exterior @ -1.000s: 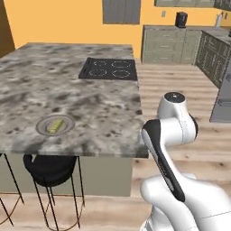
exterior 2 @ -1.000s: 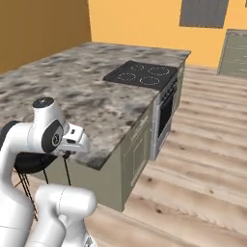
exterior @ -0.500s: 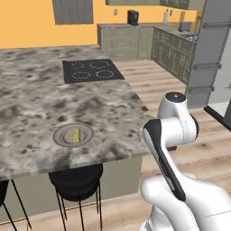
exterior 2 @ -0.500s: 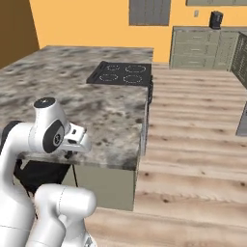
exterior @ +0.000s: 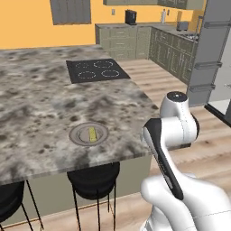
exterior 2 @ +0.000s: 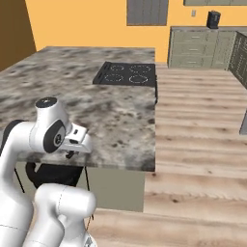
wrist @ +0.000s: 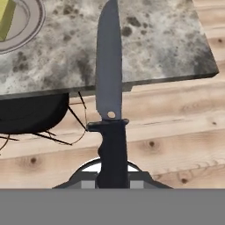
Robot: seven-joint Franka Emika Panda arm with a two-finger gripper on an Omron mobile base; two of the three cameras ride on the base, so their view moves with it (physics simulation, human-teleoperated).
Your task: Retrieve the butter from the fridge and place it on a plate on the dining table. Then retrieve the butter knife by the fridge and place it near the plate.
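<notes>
While the arm sits folded just off the near edge of the dining surface (exterior: 40, 94), the gripper (wrist: 112, 176) is clamped tight on the butter knife (wrist: 110, 88) by its black handle. In the hand view the blade runs toward 12 o'clock, out over the marbled edge, with wood floor (wrist: 176, 132) below the handle and a black stool (wrist: 30, 112) at 9 o'clock. Plate (exterior: 77, 134) sits on the surface near its front edge, butter (exterior: 92, 134) lying inside it, roughly centred. In the hand view the plate (wrist: 30, 26) and butter (wrist: 6, 17) sit at about 10 o'clock from the blade, apart from it. Cooktop (exterior: 97, 70) is further back on the same top. Fridge (exterior: 210, 49) stands at 2 o'clock of the left base view, beside the olive cabinets (exterior: 131, 38).
</notes>
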